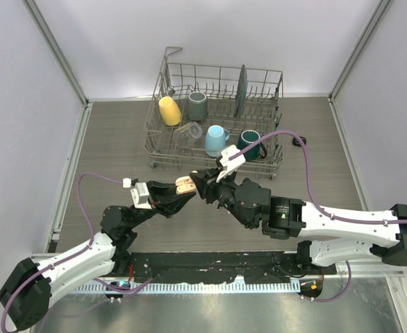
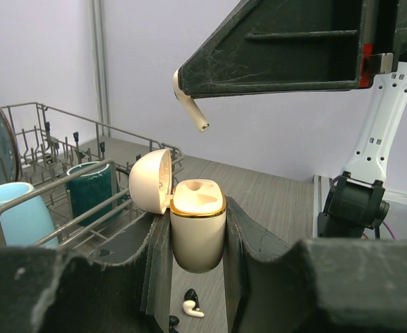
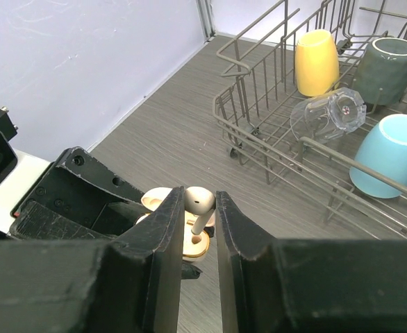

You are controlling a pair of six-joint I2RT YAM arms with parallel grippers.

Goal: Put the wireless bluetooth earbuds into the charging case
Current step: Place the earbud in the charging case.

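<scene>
We see the left hand (image 1: 178,196) pinching the charging case (image 2: 198,232) upright, lid open; the right hand (image 1: 205,189) pinches a cream earbud (image 2: 188,104) above it, stem slanting down-right.

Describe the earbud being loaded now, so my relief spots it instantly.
Just in front of the dish rack, the right pincer pinches a cream-white stemmed earbud above the open case. Unlike the loose earbud lying below, it hangs in midair.
</scene>
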